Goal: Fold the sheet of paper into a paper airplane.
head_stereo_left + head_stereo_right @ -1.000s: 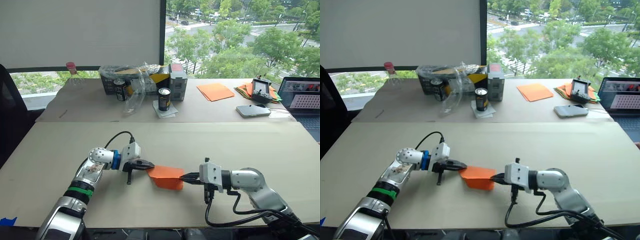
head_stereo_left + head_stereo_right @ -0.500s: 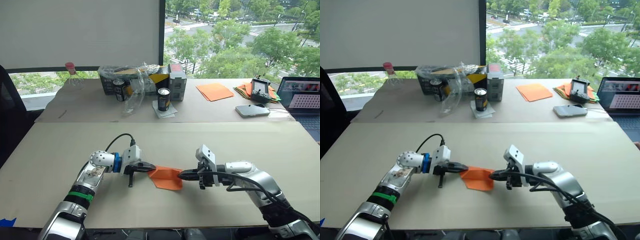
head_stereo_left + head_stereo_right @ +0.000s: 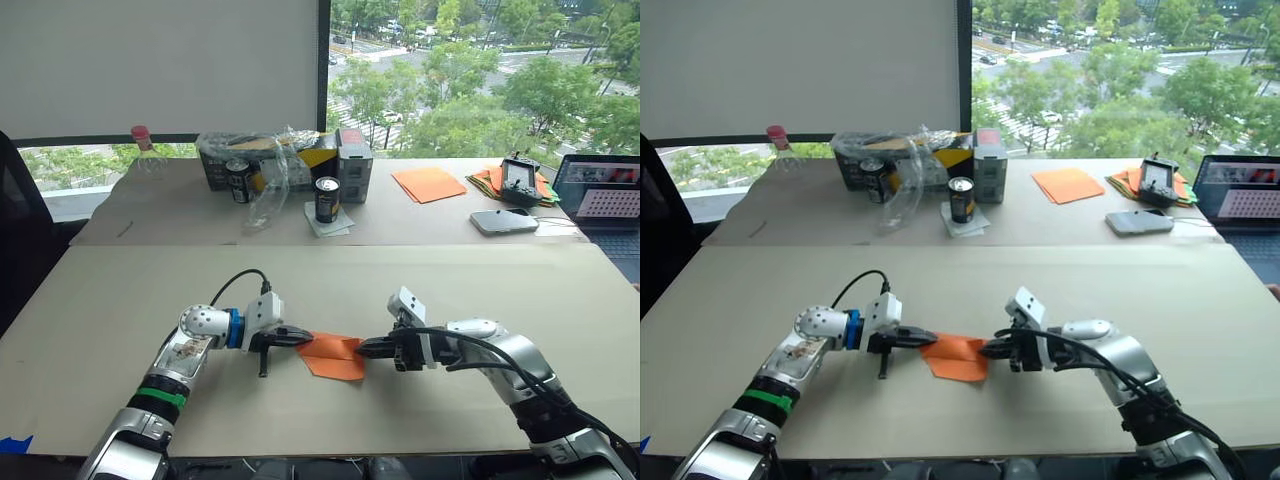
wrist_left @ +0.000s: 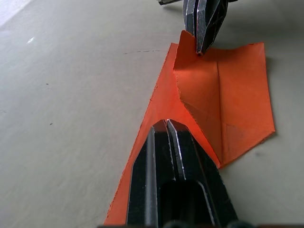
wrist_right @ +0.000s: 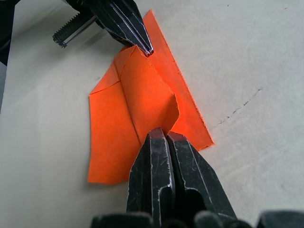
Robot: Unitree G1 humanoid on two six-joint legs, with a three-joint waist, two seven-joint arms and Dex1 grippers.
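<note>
Change since a second ago: right forearm has swung up and rolled; my right gripper (image 3: 366, 347) now reaches the paper from a higher angle, and the sheet looks slightly flatter and shifted a little.
Folded sheet: the thin bright-orange sheet of paper (image 3: 333, 355), a layered, creased, pointed shape, lies on the near beige table (image 3: 420, 280) between my two grippers.
Left gripper: my left gripper (image 3: 304, 337) has its black fingers pressed together on the sheet's left point, pinning or pinching it; I see no gap in the left wrist view.
Right gripper: closed tight on the raised, curled flap at the sheet's right edge.
Far table, middle: black drink can (image 3: 327, 199) on a white napkin, crumpled clear plastic wrap (image 3: 268, 170), grey box (image 3: 355, 152).
Far table, right: smooth flat orange sheets (image 3: 430, 183), a multicoloured paper pile (image 3: 490, 181), a white phone (image 3: 506, 221), an open laptop (image 3: 602, 193).
</note>
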